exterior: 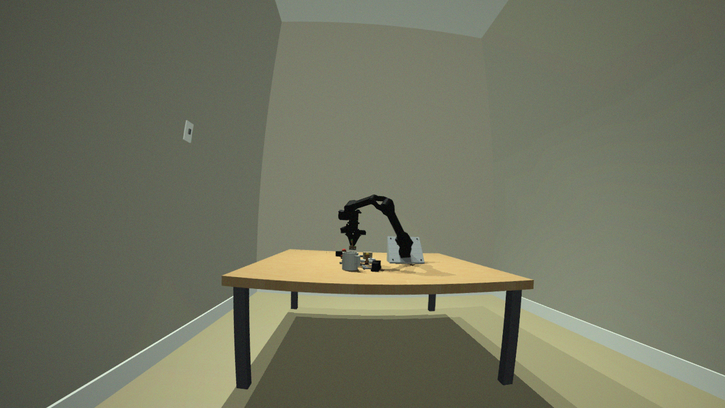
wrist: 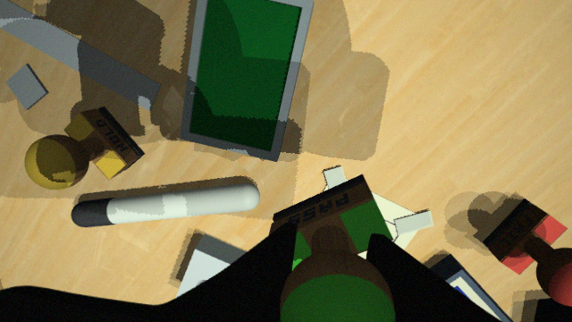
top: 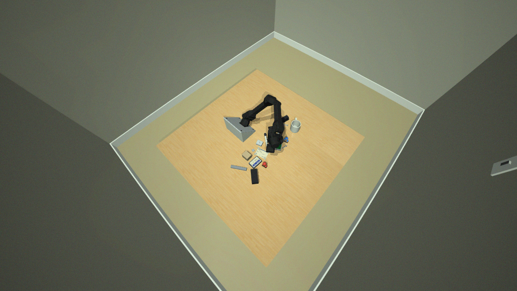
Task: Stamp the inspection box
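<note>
My gripper (wrist: 332, 240) (exterior: 352, 244) points down and is shut on the PASS stamp (wrist: 337, 300) (exterior: 352, 247), gripping it under its green knob. The stamp hangs above the bench and in the wrist view covers much of the cream card (wrist: 393, 207) (top: 261, 153). Pale tabs hold the card's corners. The inspection box is mostly hidden there, and too small to make out in the top view. The green ink pad (wrist: 246, 89) (top: 278, 146) lies open at the top of the wrist view, clear of the stamp. The stamp's underside is hidden.
A yellow HOLD stamp (wrist: 57, 162), white marker (wrist: 179, 205) (top: 265, 138), red stamp (wrist: 560, 286) (top: 265, 164) and white box (wrist: 206, 268) (top: 259, 142) surround the card and pad. A blue stamp (top: 286, 139), mug (top: 295, 125) (exterior: 349, 262) and black block (top: 254, 176) stand farther out.
</note>
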### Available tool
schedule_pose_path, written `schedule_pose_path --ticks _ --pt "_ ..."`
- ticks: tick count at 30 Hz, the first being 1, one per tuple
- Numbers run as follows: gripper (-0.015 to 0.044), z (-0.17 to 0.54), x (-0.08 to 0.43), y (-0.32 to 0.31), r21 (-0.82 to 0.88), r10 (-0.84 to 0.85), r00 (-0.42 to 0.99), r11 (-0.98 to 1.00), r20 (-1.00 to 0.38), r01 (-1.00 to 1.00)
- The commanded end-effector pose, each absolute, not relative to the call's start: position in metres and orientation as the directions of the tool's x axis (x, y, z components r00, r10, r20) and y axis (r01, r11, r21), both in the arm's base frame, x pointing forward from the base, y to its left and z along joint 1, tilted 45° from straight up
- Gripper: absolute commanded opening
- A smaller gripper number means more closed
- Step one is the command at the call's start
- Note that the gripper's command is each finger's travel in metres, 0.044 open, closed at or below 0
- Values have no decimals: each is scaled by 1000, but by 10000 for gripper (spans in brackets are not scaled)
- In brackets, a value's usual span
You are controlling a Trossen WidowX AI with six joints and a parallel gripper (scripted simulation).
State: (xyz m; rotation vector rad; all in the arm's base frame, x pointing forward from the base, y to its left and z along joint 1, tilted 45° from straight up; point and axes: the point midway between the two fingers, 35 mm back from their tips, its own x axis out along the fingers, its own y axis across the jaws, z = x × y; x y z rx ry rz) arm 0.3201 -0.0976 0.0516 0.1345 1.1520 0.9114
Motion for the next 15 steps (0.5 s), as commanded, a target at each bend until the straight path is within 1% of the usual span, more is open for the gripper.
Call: schedule_pose_path --ticks 1,15 --pt "0 40 316 -107 471 678 99 601 -728 -646" --pt "0 10 299 -135 248 682 102 397 -724 -884"
